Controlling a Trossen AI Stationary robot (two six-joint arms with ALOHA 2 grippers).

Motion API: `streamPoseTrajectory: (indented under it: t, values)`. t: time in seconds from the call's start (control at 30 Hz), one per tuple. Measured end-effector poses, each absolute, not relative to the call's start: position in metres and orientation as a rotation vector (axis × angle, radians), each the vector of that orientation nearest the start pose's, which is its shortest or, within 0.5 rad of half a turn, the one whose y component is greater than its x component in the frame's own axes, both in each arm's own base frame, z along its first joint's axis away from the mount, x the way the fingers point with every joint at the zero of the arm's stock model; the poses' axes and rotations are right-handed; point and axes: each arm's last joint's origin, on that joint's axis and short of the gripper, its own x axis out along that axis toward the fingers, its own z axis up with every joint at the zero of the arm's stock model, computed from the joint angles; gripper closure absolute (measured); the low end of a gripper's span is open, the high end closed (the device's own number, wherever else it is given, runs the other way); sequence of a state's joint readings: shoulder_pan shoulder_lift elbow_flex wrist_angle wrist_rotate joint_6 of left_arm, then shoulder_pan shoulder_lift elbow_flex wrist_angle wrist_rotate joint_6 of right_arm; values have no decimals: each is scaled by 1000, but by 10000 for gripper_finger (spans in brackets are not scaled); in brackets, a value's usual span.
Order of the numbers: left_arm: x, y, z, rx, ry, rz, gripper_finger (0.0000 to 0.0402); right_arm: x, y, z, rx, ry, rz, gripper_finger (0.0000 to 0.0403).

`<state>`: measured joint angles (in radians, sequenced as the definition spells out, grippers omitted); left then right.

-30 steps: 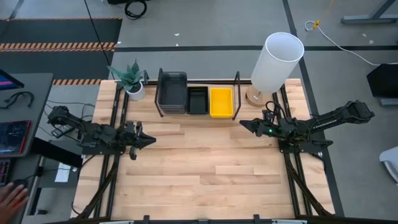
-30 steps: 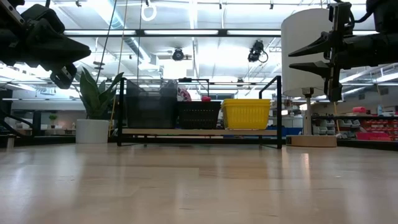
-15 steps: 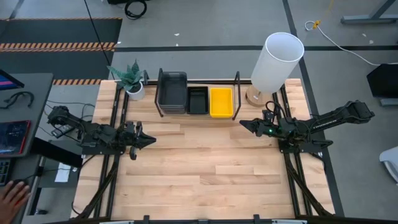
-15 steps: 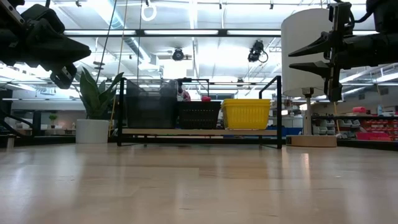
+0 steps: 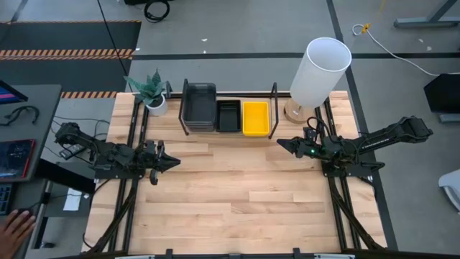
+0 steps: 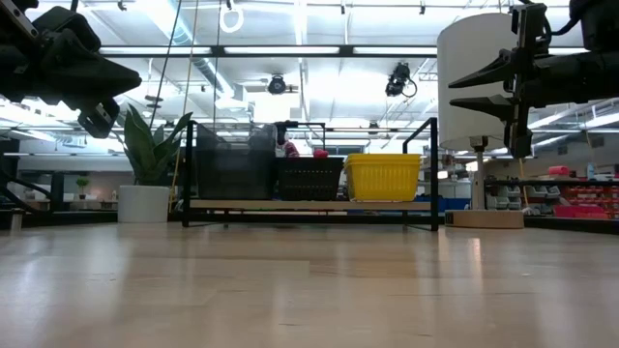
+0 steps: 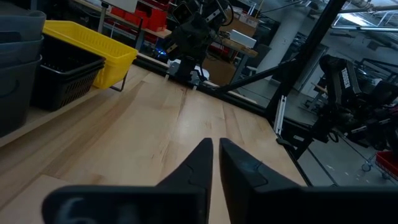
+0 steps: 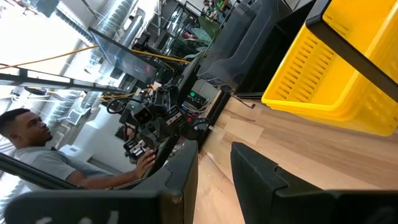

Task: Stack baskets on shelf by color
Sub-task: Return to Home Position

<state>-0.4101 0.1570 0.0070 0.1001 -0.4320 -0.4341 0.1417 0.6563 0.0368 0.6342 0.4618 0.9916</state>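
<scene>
The shelf stands at the table's far edge, its light board framed by black rods. On it sit side by side a dark grey basket stack, a black basket stack and a yellow basket stack. How many baskets each stack holds does not show. My left gripper hovers shut above the table's left part, pointing right. My right gripper hovers open at the right, pointing left, a little nearer than the yellow stack.
A lamp with a tall white shade stands on the far right corner, and a potted plant stands just left of the shelf. Bare wooden tabletop lies between the arms. A person's hand shows off the table's left side.
</scene>
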Motion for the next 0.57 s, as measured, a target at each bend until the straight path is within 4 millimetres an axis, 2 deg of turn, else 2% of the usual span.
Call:
streamPoseTrajectory:
  t: [0.27, 0.57]
  values:
    - [101, -30, 163, -414, 40, 32, 361, 139, 7, 173, 987, -172, -287, 302]
    - [101, -31, 163, -414, 40, 31, 371, 139, 7, 173, 987, -172, -287, 302]
